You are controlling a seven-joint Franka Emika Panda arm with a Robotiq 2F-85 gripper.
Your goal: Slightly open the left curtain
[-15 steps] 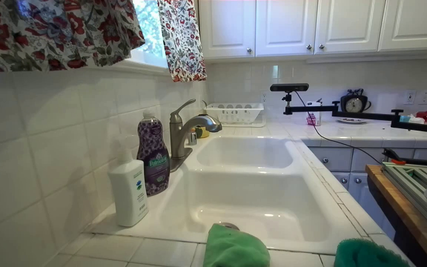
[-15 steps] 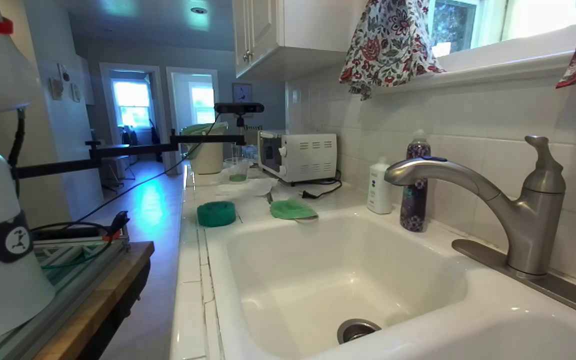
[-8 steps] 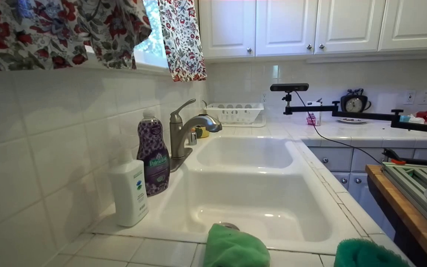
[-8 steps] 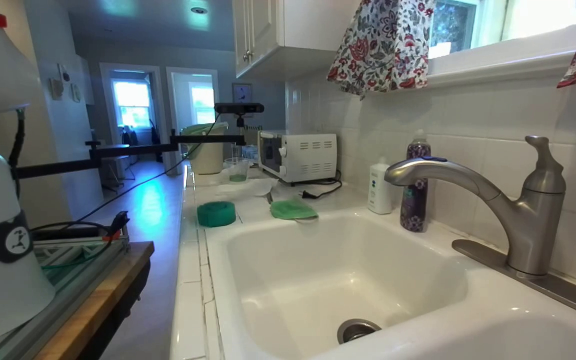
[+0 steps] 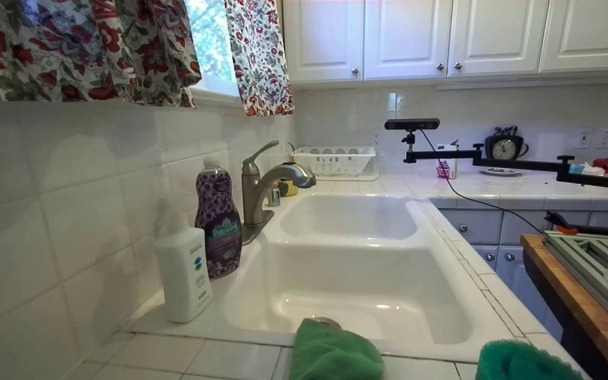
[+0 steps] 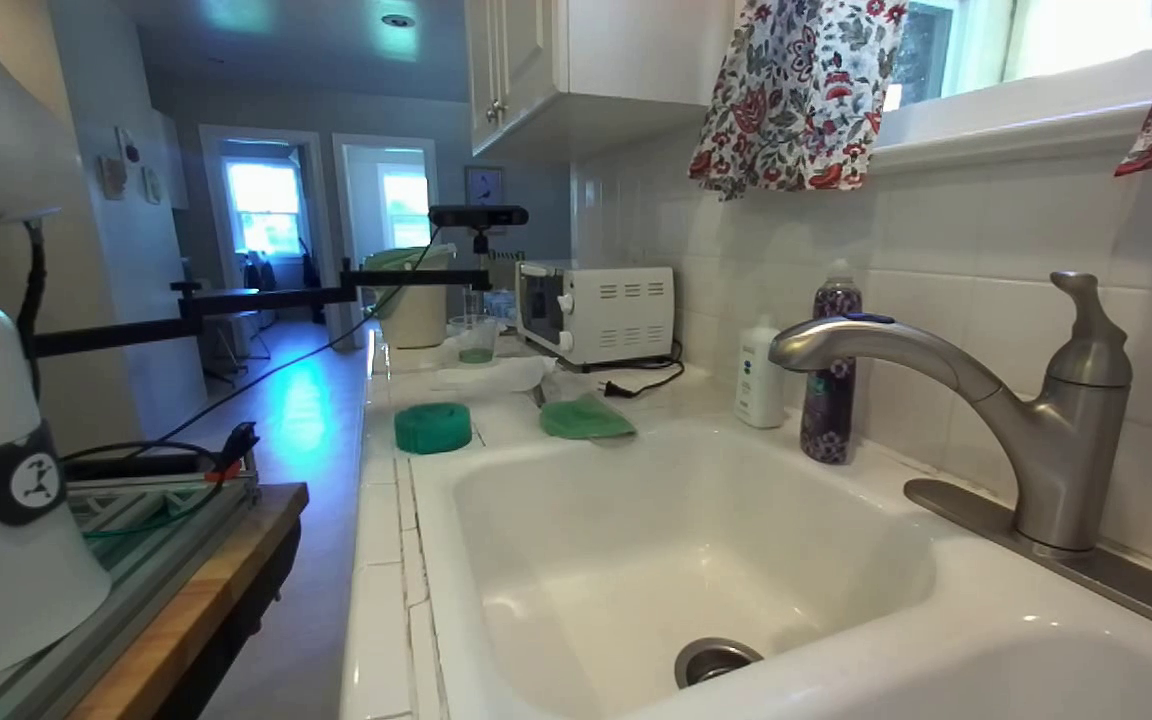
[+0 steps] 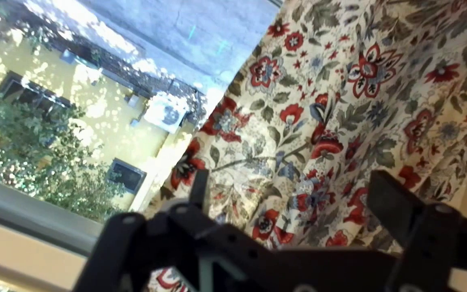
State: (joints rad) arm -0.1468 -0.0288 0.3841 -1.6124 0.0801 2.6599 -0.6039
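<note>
Red flowers and green leaves on white cloth cover the left curtain (image 5: 82,53), which hangs across the upper left of the frame in an exterior view, gathered in soft folds; in an exterior view that same curtain (image 6: 796,100) sits along the top edge, right of centre. Between it and the narrow panel (image 5: 262,58), both exterior views show bare window glass (image 6: 1076,40), so the window is uncovered at least in part.

In the wrist view, a broad stretch of what is most likely the left curtain takes up the right of the frame, its free edge slanting from the top middle toward the lower left, with greenery (image 7: 67,174) outside at far left. At the bottom of that frame, the hand (image 7: 290,178) has its fingers (image 7: 199,190) spread well apart, and no cloth appears pinched between them. Whether a fingertip touches the curtain cannot be told, and neither exterior view shows the hand.

Judged from this, "slightly" looks satisfied or very nearly so. What probably remains is to back the hand away and see whether the light cloth stays put, since it could swing over the glass. Should a wider gap be wanted, the free edge would need a nudge or a pinch.
</note>
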